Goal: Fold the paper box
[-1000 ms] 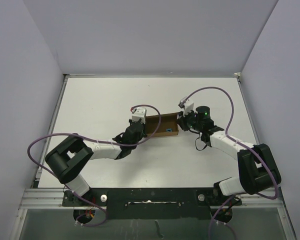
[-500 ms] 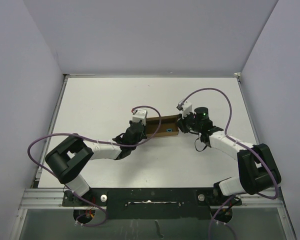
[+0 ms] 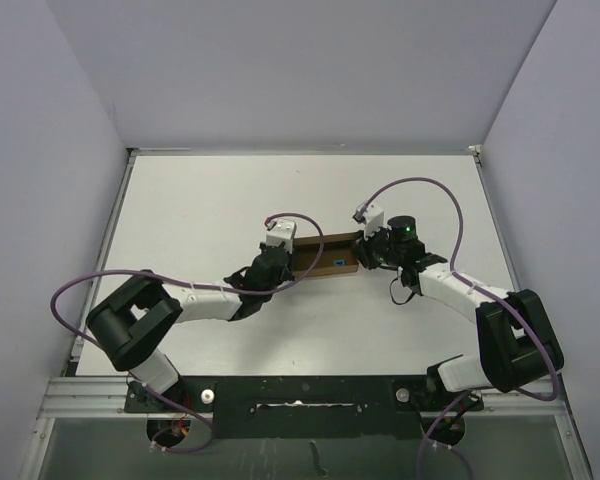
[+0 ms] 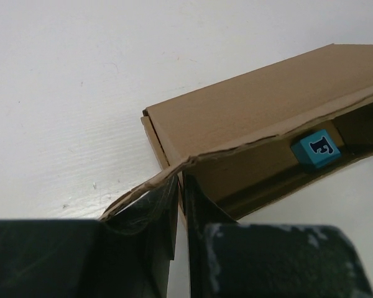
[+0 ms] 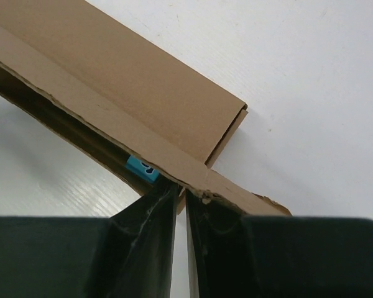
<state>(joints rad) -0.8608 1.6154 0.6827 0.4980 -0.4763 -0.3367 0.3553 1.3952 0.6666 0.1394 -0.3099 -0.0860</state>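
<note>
Clamped in the left gripper (image 4: 180,186), black fingers pressed nearly together: one end of the long lid flap (image 4: 280,124) of the plain brown die-cut cardboard paper box (image 4: 248,174). Clamped likewise in the right gripper (image 5: 181,192), at the opposite end: the same flap, its thin wall pinched between the pads. Lying between the two grippers on the matte white table (image 4: 62,93), just ahead of each set of fingertips, lid half lowered over the open tray. Inside the tray, beyond the left fingertips and just ahead of the right ones: a small glossy blue cube (image 4: 315,149) with a dark letter. Risk of tearing first: ragged and fibrous along the held edge, easy to rip by pulling the ends apart or by lowering one end faster than the other. Risk also of buckling the flap into a wave instead of a clean crease, by pressing down without following the hinge line. Possible too: sliding the light box over the smooth table, or trapping a corner of the cube under the lid and leaving the front gaping. Stiff flat panels, sharp scored folds, dull dry surface, rough at the cut rims.
</note>
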